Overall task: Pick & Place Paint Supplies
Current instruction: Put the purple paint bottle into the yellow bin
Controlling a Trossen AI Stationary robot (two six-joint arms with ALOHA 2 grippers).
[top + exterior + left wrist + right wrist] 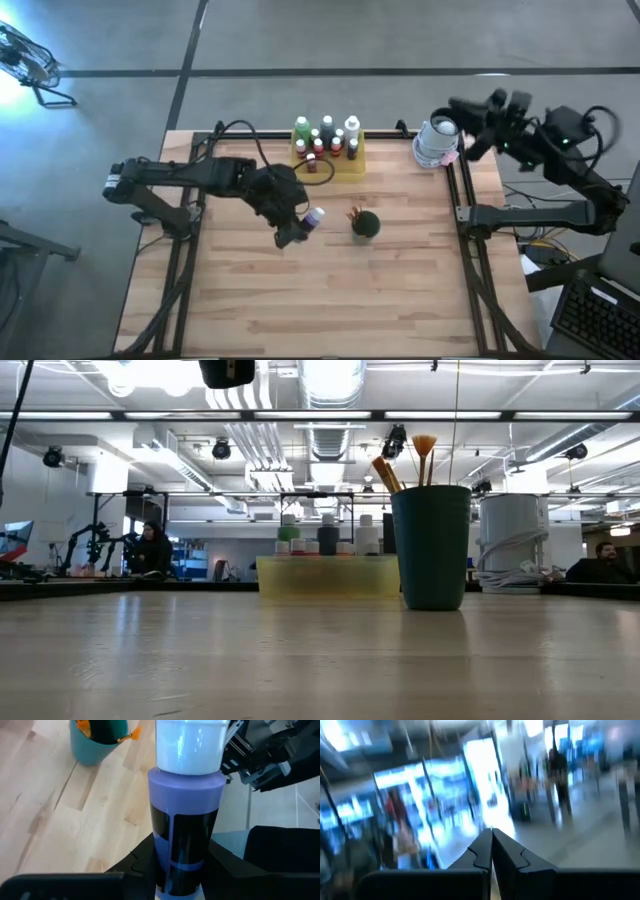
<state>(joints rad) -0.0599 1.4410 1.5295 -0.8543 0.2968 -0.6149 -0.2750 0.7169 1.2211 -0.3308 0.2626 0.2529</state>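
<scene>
Purple paint bottle (185, 820), white-capped, is pinched at a tilt between the fingers of the left gripper (296, 228) above the table (330, 300). Just beyond it stands the green cup (366, 224) holding paintbrushes (400, 465), with the yellow tray (345, 162) of bottles farther off. Right gripper (492, 845), fingers pressed together, is moving fast off the table's far right corner.

No text, brand, number or sign can be read in any of the views. A dark label is seen on the purple bottle (185, 820), but no lettering can be made out on it. The small labels on the bottles in the yellow tray (346, 165) are too small to be read.
</scene>
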